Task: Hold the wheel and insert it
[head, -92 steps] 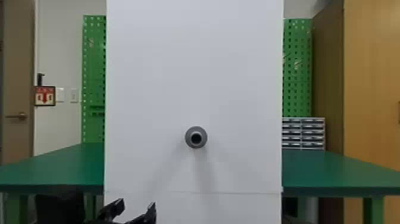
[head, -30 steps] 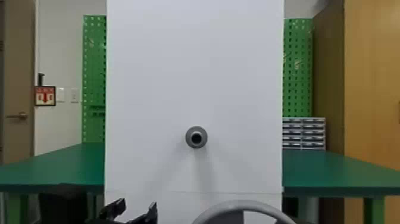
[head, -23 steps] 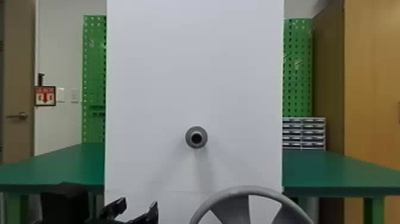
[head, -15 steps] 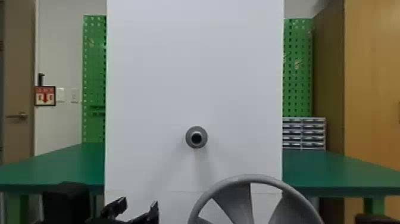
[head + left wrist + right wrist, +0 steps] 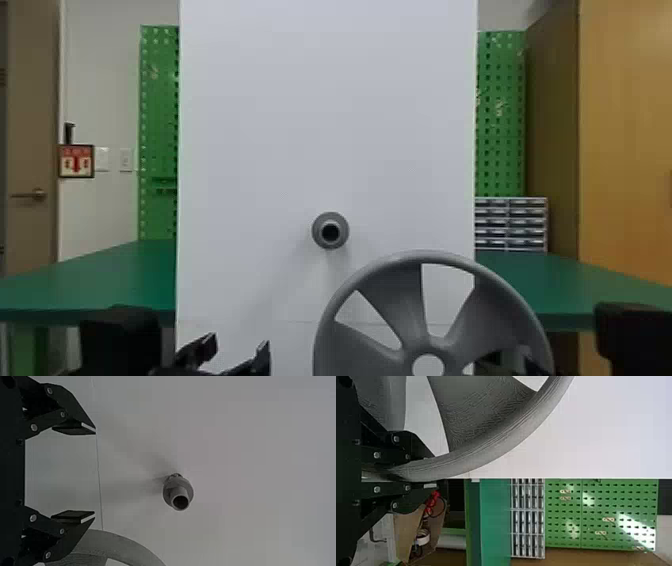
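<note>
The grey spoked wheel (image 5: 407, 310) stands upright at the lower right of the head view, below and right of the grey shaft (image 5: 330, 230) on the white panel. My right gripper (image 5: 527, 361) is at its right rim; in the right wrist view the rim of the wheel (image 5: 502, 439) runs between the fingers of my right gripper (image 5: 429, 472), which are closed on it. At the lower left, my left gripper (image 5: 240, 350) stands open with nothing held. In the left wrist view, my left gripper (image 5: 95, 473) is apart from the shaft (image 5: 178, 492), and the wheel (image 5: 119, 546) shows beside one finger.
A tall white panel (image 5: 320, 125) rises in the middle, carrying the shaft. Green tabletops (image 5: 115, 277) extend on both sides behind it. Small drawers (image 5: 511, 224) and a green pegboard (image 5: 501, 120) are at the back right. In the right wrist view, a cardboard box (image 5: 435, 530) holds various items.
The wheel has come up from the bottom edge of the head view, with the right arm now in sight at its right. The left arm has barely moved.
</note>
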### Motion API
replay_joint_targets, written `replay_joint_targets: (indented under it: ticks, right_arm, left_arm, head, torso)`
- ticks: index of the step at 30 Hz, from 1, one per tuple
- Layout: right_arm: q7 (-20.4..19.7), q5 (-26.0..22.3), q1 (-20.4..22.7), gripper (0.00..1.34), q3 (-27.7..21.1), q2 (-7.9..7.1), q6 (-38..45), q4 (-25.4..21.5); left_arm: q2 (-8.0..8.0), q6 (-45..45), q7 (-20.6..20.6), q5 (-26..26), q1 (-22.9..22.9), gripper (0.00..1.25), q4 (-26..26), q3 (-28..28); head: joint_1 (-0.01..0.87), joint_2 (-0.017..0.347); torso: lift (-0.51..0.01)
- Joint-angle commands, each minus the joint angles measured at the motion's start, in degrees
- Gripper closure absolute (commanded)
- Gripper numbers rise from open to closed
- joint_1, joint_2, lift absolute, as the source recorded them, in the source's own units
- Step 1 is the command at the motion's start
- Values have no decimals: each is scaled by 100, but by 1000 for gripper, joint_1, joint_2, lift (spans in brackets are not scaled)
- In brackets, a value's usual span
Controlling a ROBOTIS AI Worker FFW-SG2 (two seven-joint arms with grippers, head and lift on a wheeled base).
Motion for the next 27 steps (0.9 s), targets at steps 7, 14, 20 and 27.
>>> replay_joint_targets:
  ticks: [7,14,20,27]
  right_arm:
    - [0,339,-768,1184,251,71,442,33]
    - [0,375,-1287,1184,435,71,759,33]
    - [0,322,-1551,1184,453,71,847,33]
    - [0,208,-1762,1184,383,9,856,42]
  left_arm:
    - [37,43,48,-2,-27,495,0,-71]
    - [64,70,74,6,-45,495,0,-115]
    - [81,79,101,15,-80,495,0,-150]
    - [81,87,118,6,-89,495,0,-185]
  head:
    - [0,54]
    - [0,54]
    - [0,54]
    - [0,54]
  torso:
    - [-485]
    - [-485]
    - [-485]
    - [-485]
